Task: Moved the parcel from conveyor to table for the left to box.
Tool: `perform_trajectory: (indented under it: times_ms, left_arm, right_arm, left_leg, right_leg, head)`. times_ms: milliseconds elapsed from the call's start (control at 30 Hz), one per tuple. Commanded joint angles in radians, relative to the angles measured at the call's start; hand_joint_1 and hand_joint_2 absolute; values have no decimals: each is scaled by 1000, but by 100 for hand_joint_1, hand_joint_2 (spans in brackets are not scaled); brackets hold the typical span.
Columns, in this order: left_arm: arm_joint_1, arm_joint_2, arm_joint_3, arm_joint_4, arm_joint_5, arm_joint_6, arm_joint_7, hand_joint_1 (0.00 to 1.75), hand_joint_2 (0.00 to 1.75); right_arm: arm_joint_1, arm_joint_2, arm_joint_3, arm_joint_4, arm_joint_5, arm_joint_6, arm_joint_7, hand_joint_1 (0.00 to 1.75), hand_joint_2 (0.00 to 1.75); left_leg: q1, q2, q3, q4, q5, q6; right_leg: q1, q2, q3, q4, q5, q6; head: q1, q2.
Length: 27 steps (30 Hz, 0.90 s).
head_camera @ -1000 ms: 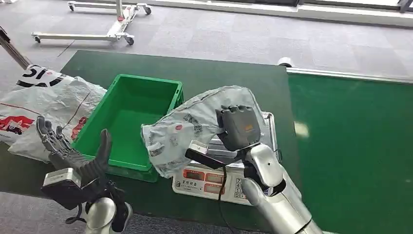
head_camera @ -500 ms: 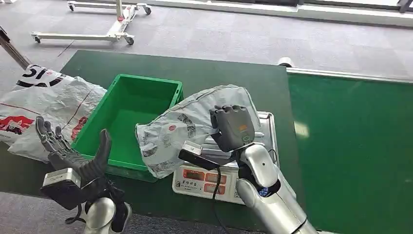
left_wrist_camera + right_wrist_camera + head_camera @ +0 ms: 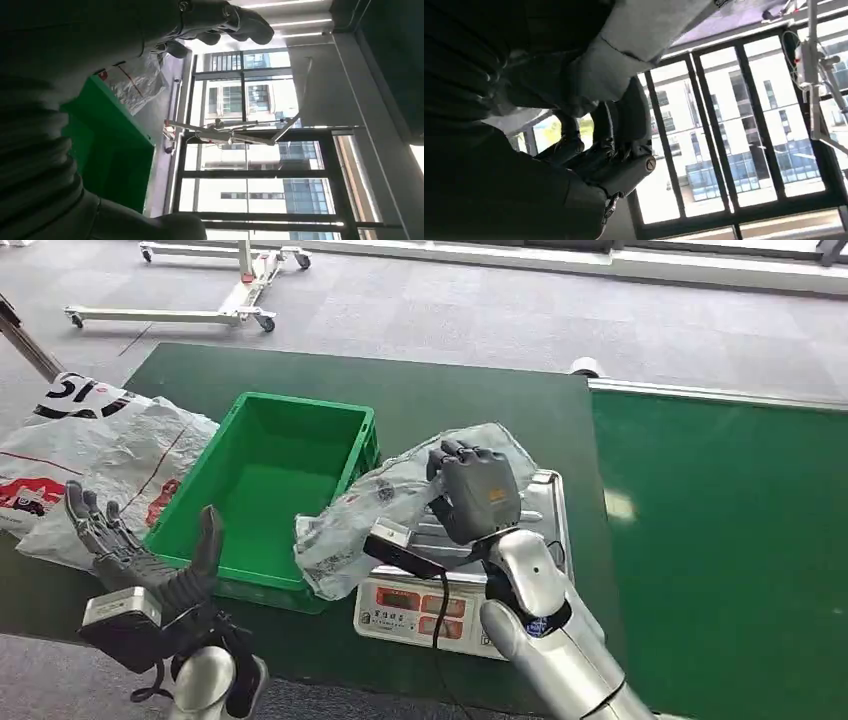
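My right robot hand [image 3: 478, 492] holds the crinkly grey plastic parcel bag [image 3: 385, 502] beside the green plastic box [image 3: 262, 490]; my left robot hand [image 3: 140, 560] is spread wide

The right hand [image 3: 477, 492] has lowered the crumpled grey plastic mailer parcel [image 3: 385, 505] over the past second; it now sags lower, apparently resting on the silver weighing scale [image 3: 545, 508] and the green plastic crate's [image 3: 265, 490] rim. The open left hand [image 3: 140, 562] barely moved.
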Motion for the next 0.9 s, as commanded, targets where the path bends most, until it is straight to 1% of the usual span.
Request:
perform_trajectory:
  times_ms: [33,100,133,200,233,300,333,367,433,533,567,600,633,667,700,733,800,900]
  left_arm:
    - [-15,32,-13,37,2,-1,4,0,175]
    - [-15,33,-16,37,3,0,4,0,175]
    - [-16,33,-17,38,3,2,4,0,175]
    - [-16,32,-17,41,4,2,4,0,175]
    - [-16,33,-18,42,5,2,4,0,175]
    - [-17,34,-19,43,5,2,4,0,175]
    - [-19,34,-19,44,5,2,4,0,175]
    - [-19,34,-19,45,4,0,4,0,175]
    - [-20,34,-18,45,5,0,4,0,175]
    - [-20,34,-18,45,5,0,4,0,175]
    - [-20,35,-18,46,5,0,4,0,175]
    - [-20,35,-18,46,6,0,4,0,175]
    - [-20,36,-18,46,5,0,4,0,175]
    - [-20,35,-17,45,5,0,4,0,175]
    - [-19,34,-17,45,5,1,4,0,175]
    - [-18,33,-18,45,5,0,4,0,175]
    - [-16,26,-18,45,1,-2,4,0,175]
    - [-16,26,-18,45,1,-2,4,0,175]
  right_arm:
    - [-42,-8,49,69,16,24,19,0,0]
    - [-40,-12,45,65,13,31,25,0,0]
    - [-40,-12,43,63,12,37,28,0,0]
    - [-34,-14,42,64,12,46,33,0,0]
    - [-30,-16,42,62,13,53,36,0,0]
    - [-23,-16,42,60,10,67,38,0,0]
    - [-20,-15,42,60,-2,77,34,0,0]
    - [-18,-14,40,60,-16,87,30,0,0]
    - [-17,-14,41,60,-17,89,29,0,0]
    - [-17,-14,41,60,-17,89,29,0,0]
    - [-18,-12,36,59,-30,95,27,0,0]
    - [-18,-13,31,55,-36,96,29,0,0]
    - [-17,-12,23,51,-44,93,34,0,0]
    - [-16,-11,18,48,-49,88,37,0,0]
    - [-11,-8,1,36,-45,62,57,0,0]
    - [-9,-9,-9,30,-37,41,69,0,0]
    - [3,-10,-52,17,72,-73,156,0,0]
    - [3,-10,-52,17,72,-73,156,0,0]
  left_leg:
    - [0,-2,2,-1,0,0]
    - [1,-4,3,-3,0,0]
    - [1,-3,2,-1,0,0]
    - [1,-4,4,-3,1,0]
    - [1,-3,2,-2,0,0]
    - [1,-6,4,-3,1,0]
    - [1,-3,2,-2,0,0]
    - [1,-5,3,-3,1,0]
    - [1,-3,2,-1,0,0]
    - [1,-4,3,-2,0,0]
    - [1,-3,2,-2,0,0]
    - [1,-5,4,-3,0,0]
    - [1,-4,2,-2,0,0]
    - [1,-5,4,-3,1,0]
    - [0,-3,2,-1,0,0]
    - [1,-5,3,-3,1,0]
    - [1,-3,1,-1,0,0]
    - [1,-7,2,-2,1,0]
  right_leg:
    - [0,5,1,-1,0,-1]
    - [0,8,2,-2,1,-2]
    - [0,5,1,-1,0,-1]
    - [0,9,3,-3,1,-2]
    - [0,6,2,-2,1,-1]
    - [0,8,3,-4,1,-2]
    - [0,5,2,-2,0,-1]
    - [0,7,3,-3,1,-2]
    - [0,4,1,-1,0,-1]
    - [0,6,3,-3,1,-1]
    - [0,5,1,-2,0,-1]
    - [0,8,3,-3,1,-2]
    - [0,5,2,-2,0,-1]
    - [0,8,3,-4,1,-2]
    - [0,4,1,-1,0,-1]
    - [0,7,2,-3,1,-1]
    - [0,3,1,-1,0,-1]
    - [0,5,2,-3,0,-1]
  head:
    - [0,0]
    - [0,0]
    - [0,0]
    - [0,0]
    - [0,0]
    - [0,0]
    - [0,0]
    - [0,0]
    - [0,0]
    - [0,0]
    - [0,0]
    - [0,0]
    - [0,0]
    - [0,0]
    - [0,0]
    - [0,0]
    - [0,0]
    - [0,0]
